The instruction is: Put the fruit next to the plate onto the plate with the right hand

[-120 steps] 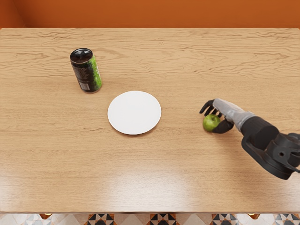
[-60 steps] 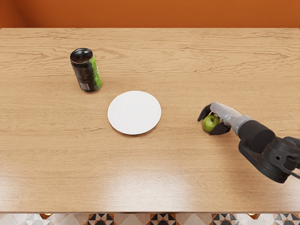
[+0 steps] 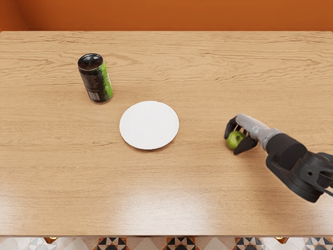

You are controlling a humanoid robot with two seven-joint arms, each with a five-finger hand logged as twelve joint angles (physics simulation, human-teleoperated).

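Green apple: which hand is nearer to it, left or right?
Right. The right hand wraps its fingers around the green apple; the left hand is out of view.

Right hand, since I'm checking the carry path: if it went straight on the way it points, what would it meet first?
Probably the white plate: the right hand, closed on the green apple, points left towards it. Its height is unclear, so it might pass above.

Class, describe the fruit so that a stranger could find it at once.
Find the white plate in mid-table. To its right, the right hand is closed on a small apple. It is round and all green, unlike the tall green-and-black can.
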